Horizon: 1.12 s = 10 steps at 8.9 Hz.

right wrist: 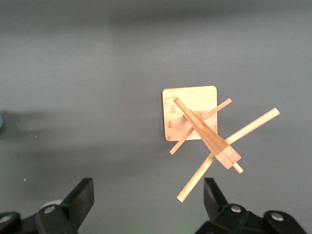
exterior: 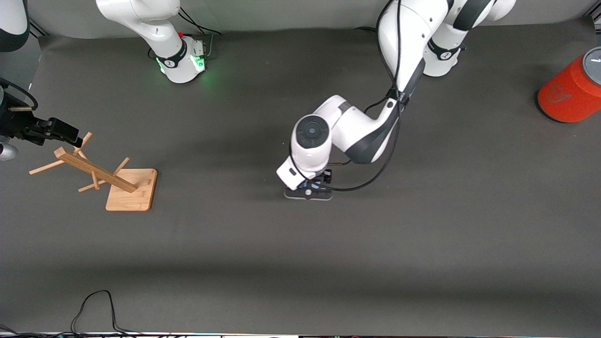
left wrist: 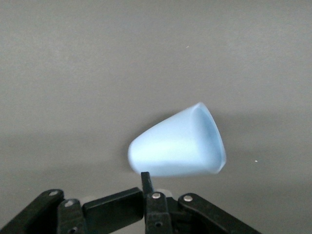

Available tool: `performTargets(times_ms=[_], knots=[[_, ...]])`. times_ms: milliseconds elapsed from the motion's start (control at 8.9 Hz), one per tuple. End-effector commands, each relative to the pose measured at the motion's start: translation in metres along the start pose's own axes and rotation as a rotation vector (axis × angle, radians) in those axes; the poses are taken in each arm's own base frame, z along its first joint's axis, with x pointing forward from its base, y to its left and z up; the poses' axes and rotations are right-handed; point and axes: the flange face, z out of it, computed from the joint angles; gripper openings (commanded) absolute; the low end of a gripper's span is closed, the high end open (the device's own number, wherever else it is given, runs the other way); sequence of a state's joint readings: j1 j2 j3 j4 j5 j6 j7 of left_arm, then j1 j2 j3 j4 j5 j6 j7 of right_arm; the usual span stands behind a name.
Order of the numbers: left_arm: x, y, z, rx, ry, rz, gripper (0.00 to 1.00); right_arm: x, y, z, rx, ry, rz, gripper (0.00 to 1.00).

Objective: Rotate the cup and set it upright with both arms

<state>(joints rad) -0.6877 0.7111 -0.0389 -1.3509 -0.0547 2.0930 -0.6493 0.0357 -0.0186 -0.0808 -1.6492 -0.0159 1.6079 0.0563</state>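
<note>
Two arms share the work. Left gripper (left wrist: pixel 146 187) is shut and empty above the pale-blue cup (left wrist: pixel 176 146), tilted sideways just past the fingertips. Right gripper (right wrist: pixel 148 195) hovers spread over a wooden mug tree (right wrist: pixel 202 131). Opening the left gripper likely comes next.

**Even overhead light, soft shadows, slight wrist-view blur**

Lit evenly and fairly brightly from above. Broad, soft-edged shadow bands across the dark grey matte table mat (exterior: pixel 300 263); no hard glare. Green glow spilling from the white robot arm base (exterior: pixel 185 63). Small pale-blue plastic tumbler (left wrist: pixel 178 146) slightly soft-edged, with faint shadow beside it. Light bamboo peg rack on a square base (right wrist: pixel 200 124) sharp; corners dimmer.
</note>
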Motion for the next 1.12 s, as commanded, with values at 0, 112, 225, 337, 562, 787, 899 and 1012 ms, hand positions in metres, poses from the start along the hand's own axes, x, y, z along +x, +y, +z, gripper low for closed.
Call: performTargets(times_ms=[0,112,225,337,562,787,899,1012], knots=[[-0.011,-0.023,0.006,-0.033,-0.004,-0.008,0.00,0.001,-0.002,-0.004,0.006,0.010,-0.004,1.00],[-0.004,-0.033,0.005,-0.037,-0.004,-0.012,0.00,0.001,-0.002,-0.004,0.006,0.010,-0.003,1.00],[-0.005,-0.032,0.008,-0.051,-0.021,-0.036,0.00,0.001,-0.002,-0.005,0.006,0.012,-0.004,1.00],[-0.007,-0.029,0.006,-0.076,-0.047,-0.064,0.61,0.001,-0.002,-0.005,0.006,0.012,-0.003,1.00],[-0.009,-0.006,-0.016,-0.109,-0.018,-0.157,1.00,0.001,-0.002,-0.005,0.006,0.012,-0.003,1.00],[-0.008,0.017,-0.021,-0.135,-0.003,-0.239,1.00,0.001,-0.002,-0.004,0.006,0.010,-0.003,1.00],[-0.007,0.028,-0.021,-0.150,0.010,-0.273,1.00,0.001,-0.002,-0.005,0.007,0.012,-0.003,1.00],[0.001,0.035,-0.019,-0.163,0.024,-0.313,1.00,0.001,-0.002,-0.004,0.007,0.010,-0.003,1.00]])
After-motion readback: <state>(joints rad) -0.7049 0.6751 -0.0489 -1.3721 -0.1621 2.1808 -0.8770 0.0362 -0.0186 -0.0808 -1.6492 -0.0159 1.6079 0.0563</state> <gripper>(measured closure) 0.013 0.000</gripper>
